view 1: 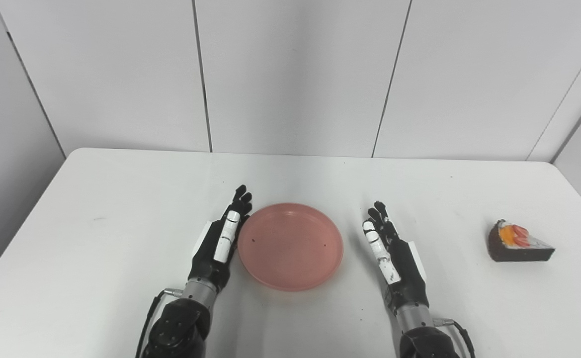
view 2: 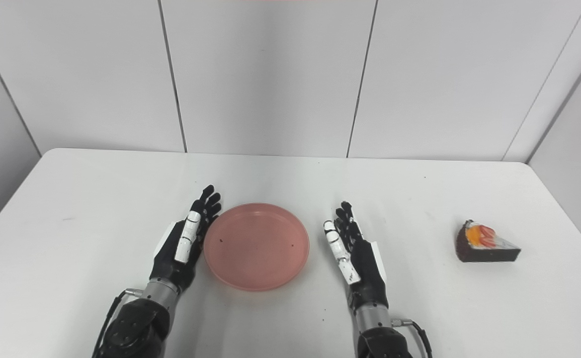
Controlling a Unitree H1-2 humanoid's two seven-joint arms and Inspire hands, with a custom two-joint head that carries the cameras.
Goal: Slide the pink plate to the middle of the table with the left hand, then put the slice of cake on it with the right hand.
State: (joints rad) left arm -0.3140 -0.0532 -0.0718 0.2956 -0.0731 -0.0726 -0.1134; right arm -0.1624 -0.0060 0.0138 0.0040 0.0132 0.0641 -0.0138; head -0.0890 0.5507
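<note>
- Surface: a white table with rounded far corners, matte, with a few small dark specks.
- Room: pale grey wall panels stand behind the table, split by thin dark vertical seams; angled panels close in at the far left and far right.
- Plate: pink, round, shallow, raised rim. It lies flat near the middle of the table, toward the near edge, between the two hands. It holds nothing but two tiny dark specks.
- Cake: a dark wedge with white icing and orange and red topping, lying on the table at the right, well apart from the plate. Its long axis runs left to right; the pointed tip faces right, the broad rounded back faces left.
- Left hand: fingers straight and close together, pointing far, holding nothing; it stands on edge just beside the plate's left rim, contact not discernible.
- Right hand: fingers extended, pointing far, holding nothing; it stands near the plate's right rim, clearly apart from it.
</note>
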